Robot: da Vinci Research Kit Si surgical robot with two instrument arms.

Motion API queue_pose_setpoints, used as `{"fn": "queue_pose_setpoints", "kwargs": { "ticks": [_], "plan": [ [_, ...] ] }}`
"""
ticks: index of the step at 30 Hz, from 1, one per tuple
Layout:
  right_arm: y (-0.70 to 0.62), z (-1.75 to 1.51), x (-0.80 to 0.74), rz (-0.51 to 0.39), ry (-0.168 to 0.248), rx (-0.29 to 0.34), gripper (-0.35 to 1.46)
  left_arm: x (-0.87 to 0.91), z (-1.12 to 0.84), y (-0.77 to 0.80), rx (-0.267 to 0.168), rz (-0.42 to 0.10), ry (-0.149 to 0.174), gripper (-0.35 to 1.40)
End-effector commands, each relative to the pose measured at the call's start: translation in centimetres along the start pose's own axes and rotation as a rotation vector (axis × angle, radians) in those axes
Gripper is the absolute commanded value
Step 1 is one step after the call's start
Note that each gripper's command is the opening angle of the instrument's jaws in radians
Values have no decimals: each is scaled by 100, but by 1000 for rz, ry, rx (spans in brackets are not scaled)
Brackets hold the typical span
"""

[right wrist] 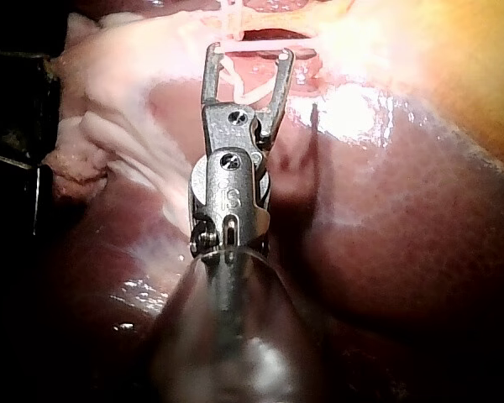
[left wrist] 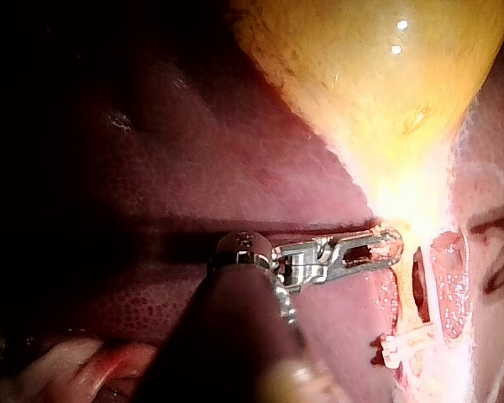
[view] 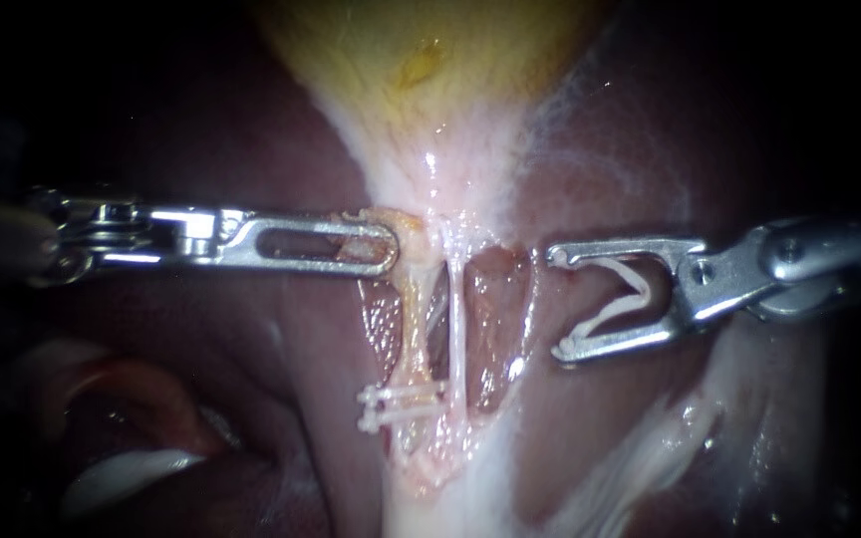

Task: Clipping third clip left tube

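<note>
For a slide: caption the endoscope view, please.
Left instrument grips the gallbladder neck; right instrument holds a clip, apart from the twice-clipped tube.

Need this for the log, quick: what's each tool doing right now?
Left tool: shut on tissue.
Right tool: jaws wide, holding an open clip between them.
</note>
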Motion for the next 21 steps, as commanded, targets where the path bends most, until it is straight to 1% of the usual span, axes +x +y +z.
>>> {"fn": "queue_pose_setpoints", "kwargs": {
  "ticks": [1,4,8,10,13,21],
  "plan": [
    [0,0,0,0,0,0,49,0,0,0,0,0,0,-35],
    [0,0,0,0,0,0,49,-1,-1,-1,1,0,1,-35],
    [-1,0,0,0,0,1,49,-4,-7,-5,3,-3,4,-35],
    [-1,0,1,0,0,1,49,-6,-13,-9,7,-6,10,-35],
    [-1,0,1,0,0,1,49,-10,-24,-17,0,-11,7,-35],
    [-1,1,1,0,0,0,49,-18,-53,-37,11,-24,-18,-35]
  ]
}}
